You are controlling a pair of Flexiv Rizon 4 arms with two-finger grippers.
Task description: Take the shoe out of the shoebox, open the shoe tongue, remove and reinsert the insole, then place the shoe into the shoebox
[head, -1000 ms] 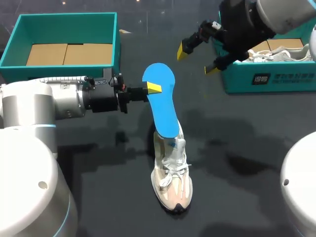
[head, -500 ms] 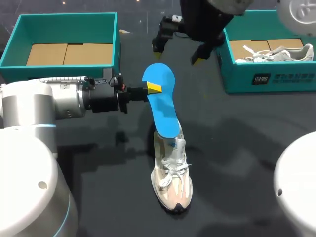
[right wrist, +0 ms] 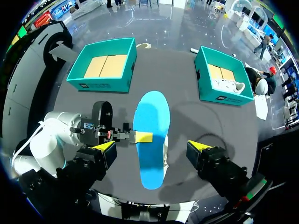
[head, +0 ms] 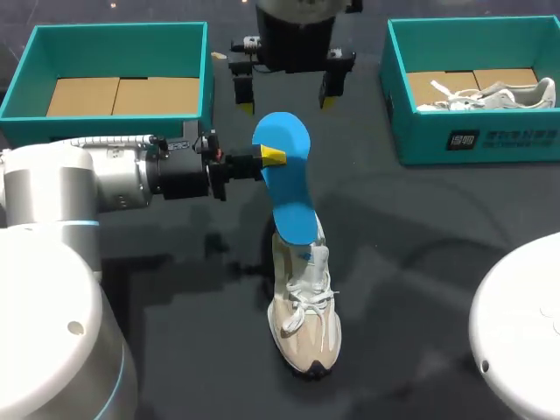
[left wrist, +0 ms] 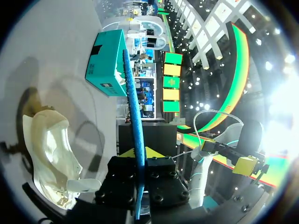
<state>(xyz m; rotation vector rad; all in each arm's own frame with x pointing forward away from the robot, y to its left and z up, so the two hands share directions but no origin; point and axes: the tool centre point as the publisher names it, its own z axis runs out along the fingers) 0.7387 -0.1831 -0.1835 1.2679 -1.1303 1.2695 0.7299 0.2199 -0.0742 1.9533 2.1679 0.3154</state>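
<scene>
A beige sneaker (head: 304, 306) rests on the dark table, toe toward the front edge. Over its heel a blue insole (head: 284, 179) stands tilted, its lower end at the shoe's opening. My left gripper (head: 272, 157) is shut on the insole's edge near the upper end. In the left wrist view the insole (left wrist: 132, 126) shows edge-on between the fingers, with the sneaker (left wrist: 49, 156) beside it. My right gripper (head: 287, 89) hangs wide open behind and above the insole. In the right wrist view the insole (right wrist: 150, 133) lies far below, between the spread fingers of the right gripper (right wrist: 153, 150), beside my left gripper (right wrist: 140, 136).
An open teal shoebox (head: 114, 39) with a cardboard floor sits at the back left. A second teal shoebox (head: 472, 136) at the back right holds another pale shoe (head: 494, 93). Both boxes (right wrist: 105, 81) (right wrist: 223, 95) also show in the right wrist view.
My right arm has swung left from over the back-right shoebox to behind the insole, its gripper still open. The left arm, insole and sneaker have stayed put.
</scene>
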